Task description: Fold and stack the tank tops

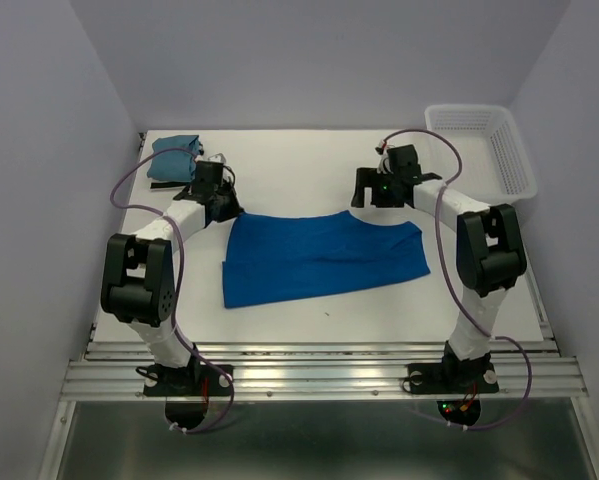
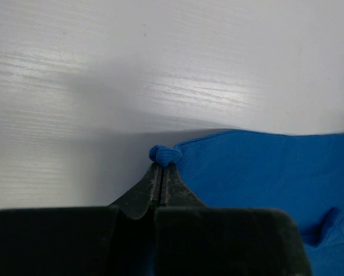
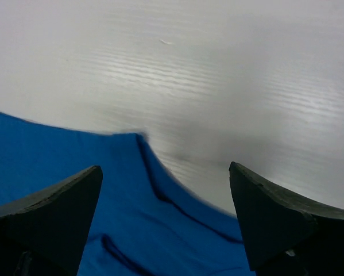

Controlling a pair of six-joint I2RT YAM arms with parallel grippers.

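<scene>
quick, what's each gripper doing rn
Left gripper: shut, pinching the edge of the royal blue tank top.
Right gripper: open, holding nothing.

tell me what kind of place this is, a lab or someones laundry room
Probably a robot lab test cell: left arm and right arm bolted to a metal rail at a white table, plain walls closing it in, and a royal blue tank top laid out as a prop.
</scene>
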